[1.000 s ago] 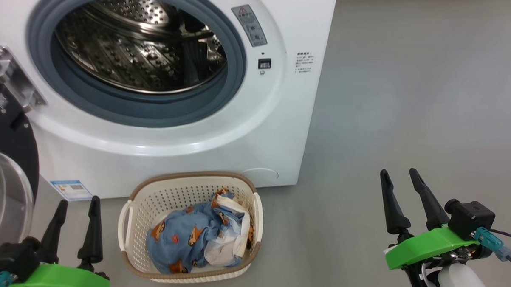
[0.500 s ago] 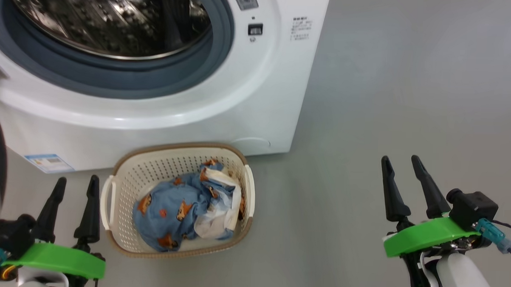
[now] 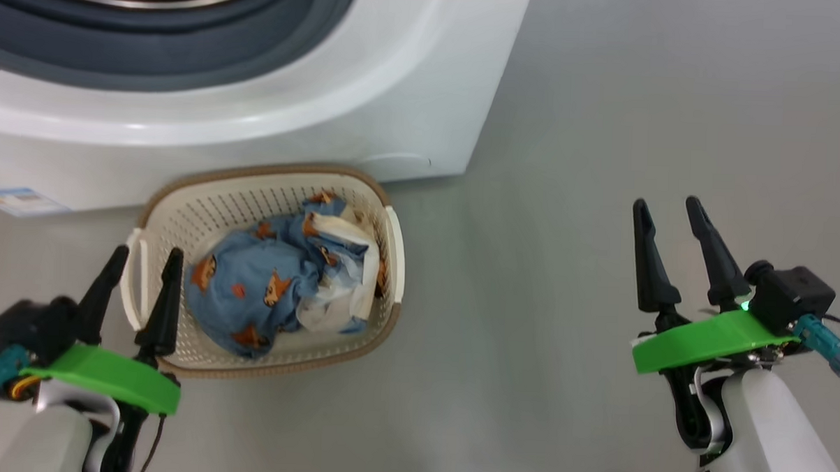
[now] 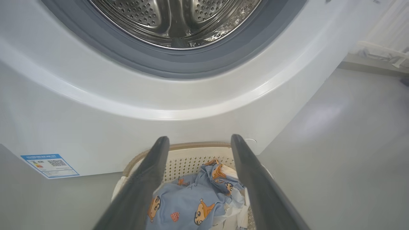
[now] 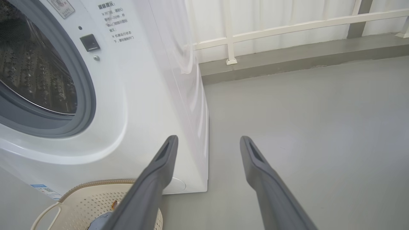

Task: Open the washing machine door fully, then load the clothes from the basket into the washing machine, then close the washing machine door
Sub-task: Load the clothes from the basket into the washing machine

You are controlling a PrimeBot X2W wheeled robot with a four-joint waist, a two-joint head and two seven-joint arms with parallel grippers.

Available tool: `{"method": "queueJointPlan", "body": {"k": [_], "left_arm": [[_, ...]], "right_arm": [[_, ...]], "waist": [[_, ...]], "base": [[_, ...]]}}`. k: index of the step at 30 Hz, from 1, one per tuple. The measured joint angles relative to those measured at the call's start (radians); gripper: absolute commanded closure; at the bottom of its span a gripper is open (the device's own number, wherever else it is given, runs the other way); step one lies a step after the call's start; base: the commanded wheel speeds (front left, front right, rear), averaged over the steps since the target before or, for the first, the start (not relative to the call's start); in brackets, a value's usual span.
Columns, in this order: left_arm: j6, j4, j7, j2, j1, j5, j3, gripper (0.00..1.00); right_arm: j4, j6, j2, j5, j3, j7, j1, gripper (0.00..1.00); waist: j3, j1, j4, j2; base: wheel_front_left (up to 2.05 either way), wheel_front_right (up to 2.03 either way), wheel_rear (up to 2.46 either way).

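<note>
Clothes point(image 3: 264, 293): soft, light, crumpled blue printed bundle with white pieces, heaped in basket point(image 3: 204, 204) on floor point(image 3: 570, 129), at 6 o'clock from washing machine point(image 3: 369, 101). Likely limp; pinch the raised top fold. Left gripper point(image 3: 147, 254) at basket's 8 o'clock, right gripper point(image 3: 666, 203) well apart at 3 o'clock; both jaws spread, empty.

This is a laundry corner in a plain utility or test space, not a furnished home. A big white front-loading washing machine point(image 3: 312, 120) with a steel drum point(image 4: 172, 19) stands on a bare, smooth grey floor point(image 3: 605, 131). A basket point(image 3: 254, 197) of clothes point(image 3: 250, 293) sits on the floor just before it. Behind, a white railing point(image 5: 287, 28) runs along a raised grey kerb point(image 5: 287, 60), backed by pale panels.
</note>
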Motion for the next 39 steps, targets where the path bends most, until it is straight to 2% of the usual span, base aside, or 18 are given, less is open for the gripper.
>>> {"method": "queueJointPlan", "body": {"k": [5, 11, 20, 30, 39], "left_arm": [[-0.003, 0.07, 0.0, 0.023, -0.074, -0.039, -0.061, 0.0], [-0.003, 0.172, 0.002, 0.028, -0.179, -0.112, -0.181, 0.0], [-0.003, 0.336, 0.071, 0.03, -0.323, -0.207, -0.356, 0.0], [-0.003, 0.472, 0.151, 0.048, -0.491, -0.264, -0.5, 0.0], [-0.003, 0.602, 0.212, 0.054, -0.591, -0.265, -0.619, 0.0]], "right_arm": [[-0.016, 0.0, 0.001, 0.012, 0.007, 0.0, -0.027, 0.0], [-0.032, 0.0, 0.001, 0.036, 0.007, 0.0, -0.057, 0.0], [-0.045, 0.0, 0.002, 0.057, 0.031, 0.0, -0.097, 0.0], [-0.07, 0.0, 0.002, 0.073, 0.042, -0.001, -0.133, 0.0], [-0.094, 0.0, 0.002, 0.116, 0.073, -0.001, -0.156, 0.0]], "waist": [[0.07, 0.0, -0.009, 0.0], [0.148, 0.0, -0.016, 0.0], [0.243, -0.0001, -0.031, 0.0], [0.339, 0.0, -0.063, 0.0], [0.417, 0.0, -0.105, 0.0]], "base": [[0.0, 0.0, 0.0], [0.0, 0.0, 0.0], [0.0, 0.0, 0.0], [0.0, 0.0, 0.0], [0.0, 0.0, 0.0]]}}
